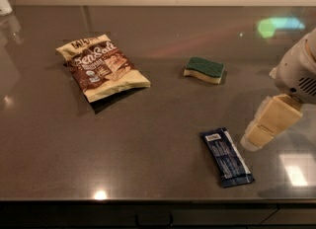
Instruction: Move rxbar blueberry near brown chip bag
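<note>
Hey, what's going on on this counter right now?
A robot arm's gripper hangs low at the right side of the dark countertop, just right of the rxbar blueberry. The bar lies flat near the front edge and does not appear to be held. The brown chip bag lies at the back left, far from the bar. A green-topped sponge sits farther back, between them. The bar is not yet near the bag.
</note>
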